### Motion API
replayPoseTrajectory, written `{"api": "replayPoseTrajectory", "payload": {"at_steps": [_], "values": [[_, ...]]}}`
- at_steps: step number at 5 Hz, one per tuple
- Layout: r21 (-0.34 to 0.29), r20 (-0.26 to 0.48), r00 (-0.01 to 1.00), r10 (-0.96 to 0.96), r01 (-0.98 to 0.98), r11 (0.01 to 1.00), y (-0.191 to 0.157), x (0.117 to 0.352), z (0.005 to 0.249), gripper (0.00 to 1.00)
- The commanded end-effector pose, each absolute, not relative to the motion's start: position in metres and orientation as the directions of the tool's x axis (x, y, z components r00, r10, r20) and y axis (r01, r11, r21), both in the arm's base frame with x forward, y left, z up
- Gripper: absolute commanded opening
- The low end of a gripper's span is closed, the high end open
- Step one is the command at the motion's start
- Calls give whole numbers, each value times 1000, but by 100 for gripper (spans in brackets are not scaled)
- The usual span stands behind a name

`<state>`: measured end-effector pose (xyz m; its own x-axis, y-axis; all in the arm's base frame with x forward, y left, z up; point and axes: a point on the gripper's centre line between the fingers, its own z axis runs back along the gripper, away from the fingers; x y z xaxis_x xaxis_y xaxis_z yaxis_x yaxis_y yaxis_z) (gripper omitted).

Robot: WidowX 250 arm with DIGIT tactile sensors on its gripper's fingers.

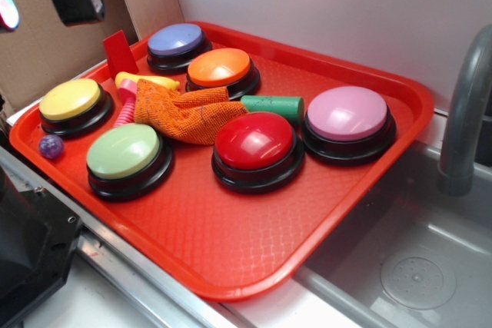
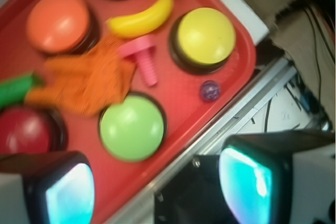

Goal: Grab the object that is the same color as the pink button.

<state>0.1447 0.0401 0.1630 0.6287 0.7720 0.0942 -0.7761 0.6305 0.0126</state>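
The pink button [image 1: 347, 113] sits at the tray's right side, out of the wrist view. The object [image 1: 125, 105] is a small pink ribbed toy lying between the yellow button [image 1: 71, 99] and the orange cloth [image 1: 188, 113]. In the wrist view the object [image 2: 143, 56] lies with its flared head toward the toy banana [image 2: 142, 18]. My gripper [image 2: 157, 192] hangs high over the tray's left rim, well apart from the object. It is open, its cyan pads [image 2: 71, 195] spread wide with nothing between them.
The red tray [image 1: 254, 251] also holds green [image 1: 123, 151], red [image 1: 255, 141], orange [image 1: 220, 67] and purple [image 1: 176, 40] buttons, a green cylinder [image 1: 274, 104], a small purple ball [image 1: 51, 146] and a red block [image 1: 119, 53]. A sink [image 1: 415, 266] and faucet [image 1: 465, 105] lie to the right.
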Motion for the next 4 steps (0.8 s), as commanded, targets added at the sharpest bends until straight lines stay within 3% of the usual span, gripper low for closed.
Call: {"api": "replayPoseTrajectory", "payload": {"at_steps": [1,2,3,4], "values": [[1,143,280,949,-959,283,83,164,129,100],[6,174,178,969,-984,180,94,173,110,100],[-4,192,166,967,-985,170,104,184,85,100],[-51,192,177,965,-980,190,104,194,67,100]]}}
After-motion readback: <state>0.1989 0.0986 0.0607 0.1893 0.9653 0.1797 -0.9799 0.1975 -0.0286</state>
